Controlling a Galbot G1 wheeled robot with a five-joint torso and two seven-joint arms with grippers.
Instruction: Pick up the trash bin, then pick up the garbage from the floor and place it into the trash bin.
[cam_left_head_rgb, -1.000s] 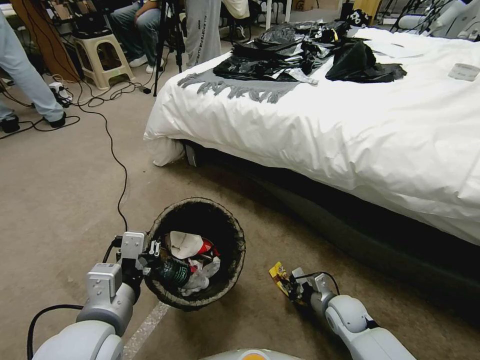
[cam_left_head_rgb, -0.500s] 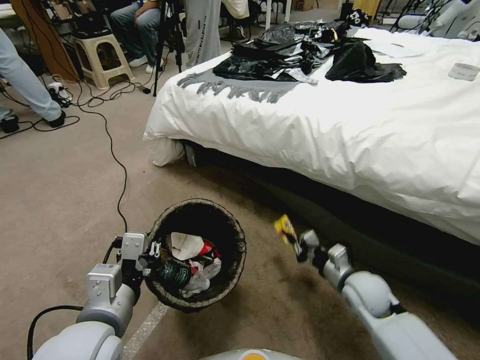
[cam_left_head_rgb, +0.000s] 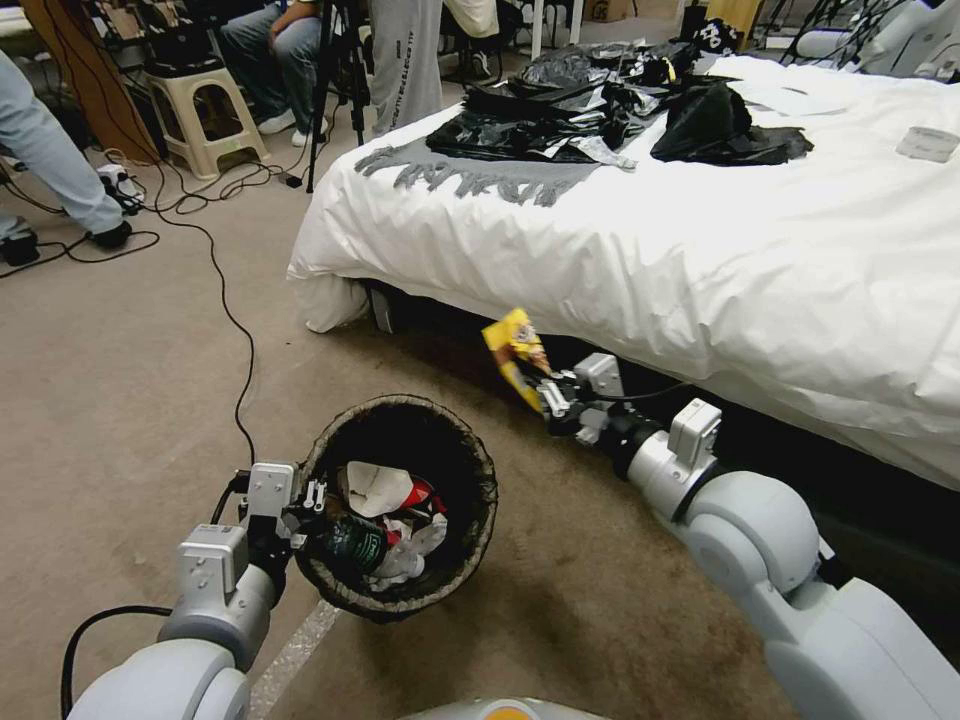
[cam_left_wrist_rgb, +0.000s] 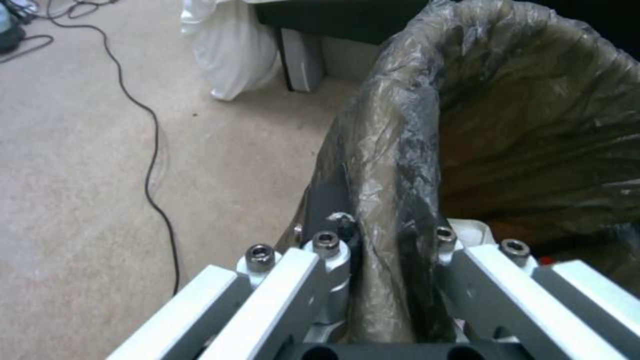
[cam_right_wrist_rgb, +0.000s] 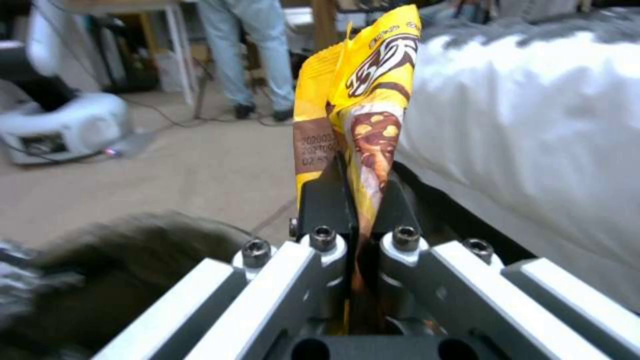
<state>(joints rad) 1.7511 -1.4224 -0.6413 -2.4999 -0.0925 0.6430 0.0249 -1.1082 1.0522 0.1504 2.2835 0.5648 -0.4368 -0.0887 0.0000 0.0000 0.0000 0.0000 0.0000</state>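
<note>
The trash bin (cam_left_head_rgb: 470, 460), round with a dark bag over its rim (cam_left_wrist_rgb: 400, 150), hangs just above the floor (cam_left_head_rgb: 120, 400), and my left gripper (cam_left_head_rgb: 305, 515) is shut on its near-left rim. Inside lie white paper, red-and-white wrappers and a green bottle (cam_left_head_rgb: 350, 545). My right gripper (cam_left_head_rgb: 545, 395) is raised to the right of the bin, beside the bed, and is shut on a yellow snack wrapper (cam_left_head_rgb: 512, 350). The right wrist view has that wrapper (cam_right_wrist_rgb: 363, 100) pinched upright between the dark fingers (cam_right_wrist_rgb: 323, 205).
A bed with a white duvet (cam_left_head_rgb: 700, 250) fills the right side, black bags (cam_left_head_rgb: 560, 110) piled on it. A black cable (cam_left_head_rgb: 235, 330) runs across the carpet at left. People's legs, a beige stool (cam_left_head_rgb: 205, 115) and a tripod stand at the back left.
My right gripper has lifted the yellow snack wrapper from floor level up and forward, to beside the bed and higher than the bin's rim. The left arm and bin have held still.
</note>
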